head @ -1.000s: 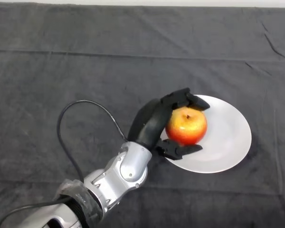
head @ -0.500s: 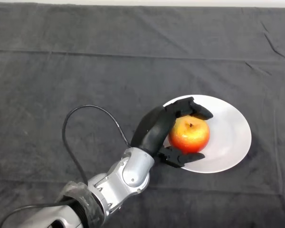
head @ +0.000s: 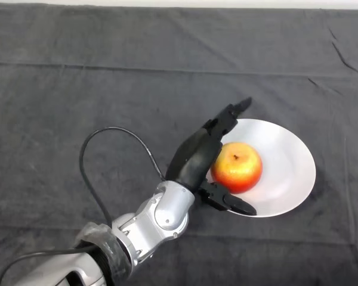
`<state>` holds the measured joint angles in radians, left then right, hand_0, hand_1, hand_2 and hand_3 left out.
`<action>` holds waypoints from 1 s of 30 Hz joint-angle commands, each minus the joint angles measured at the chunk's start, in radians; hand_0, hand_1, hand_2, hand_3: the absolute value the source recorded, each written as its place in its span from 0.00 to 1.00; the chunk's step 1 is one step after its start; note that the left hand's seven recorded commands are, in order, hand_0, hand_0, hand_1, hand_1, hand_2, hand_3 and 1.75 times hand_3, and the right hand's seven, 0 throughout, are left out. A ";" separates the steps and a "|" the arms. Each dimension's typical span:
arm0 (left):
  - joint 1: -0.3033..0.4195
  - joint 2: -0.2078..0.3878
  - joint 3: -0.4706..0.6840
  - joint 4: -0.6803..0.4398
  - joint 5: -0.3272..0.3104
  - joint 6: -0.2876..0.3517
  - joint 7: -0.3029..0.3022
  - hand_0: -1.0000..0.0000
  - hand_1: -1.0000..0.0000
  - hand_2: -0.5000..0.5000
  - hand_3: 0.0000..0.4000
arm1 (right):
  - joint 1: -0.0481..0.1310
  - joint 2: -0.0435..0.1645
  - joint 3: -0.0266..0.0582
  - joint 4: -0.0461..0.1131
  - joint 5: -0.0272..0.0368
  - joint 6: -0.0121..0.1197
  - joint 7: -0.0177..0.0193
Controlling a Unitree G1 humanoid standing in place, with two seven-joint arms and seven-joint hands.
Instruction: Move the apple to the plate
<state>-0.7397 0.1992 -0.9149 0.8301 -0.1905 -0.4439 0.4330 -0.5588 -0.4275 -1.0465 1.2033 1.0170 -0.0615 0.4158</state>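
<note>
Round red-and-yellow apple (head: pixel 237 167) with short dark stem up, resting on the left part of the round white plate (head: pixel 289 164). Plate lying flat on a dark grey cloth, in the right half of the head view.

Black left hand (head: pixel 196 158) at the left rim of the plate, just beside the apple, on the end of the silver-grey arm (head: pixel 149 220) coming in from the lower left. Fingers (head: pixel 230 116) stretched out straight, pointing up and to the right past the far side of the apple, apart from it. Thumb (head: pixel 230 202) stretched out low over the near rim of the plate, below the apple. Hand spread wide, holding nothing; apple sitting free in the gap between fingers and thumb. Palm side close to the left flank of the apple; cannot tell whether touching.
</note>
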 commanded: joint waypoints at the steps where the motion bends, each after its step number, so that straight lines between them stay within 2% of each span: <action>1: -0.067 0.066 0.050 -0.042 -0.010 -0.002 -0.008 1.00 1.00 0.50 0.00 | 0.005 0.000 -0.0139 -0.019 0.0128 -0.012 0.0067; 8: -0.023 0.194 0.183 -0.152 -0.022 -0.026 0.002 1.00 1.00 0.50 0.00 | 0.005 0.001 -0.0137 -0.020 0.0125 -0.012 0.0063; 17: 0.095 0.338 0.369 -0.344 -0.020 -0.021 0.083 1.00 1.00 0.50 0.00 | 0.006 0.002 -0.0131 -0.023 0.0119 -0.012 0.0048; 25: 0.277 0.442 0.549 -0.544 -0.008 -0.030 0.184 1.00 1.00 0.50 0.00 | 0.007 0.003 -0.0122 -0.027 0.0113 -0.011 0.0028; 30: 0.424 0.473 0.681 -0.615 0.001 -0.094 0.251 1.00 1.00 0.50 0.00 | 0.007 0.004 -0.0117 -0.029 0.0110 -0.011 0.0014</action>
<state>-0.3182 0.6114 -0.2497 0.2704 -0.2083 -0.5173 0.6766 -0.5589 -0.4274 -1.0444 1.2032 1.0168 -0.0619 0.4161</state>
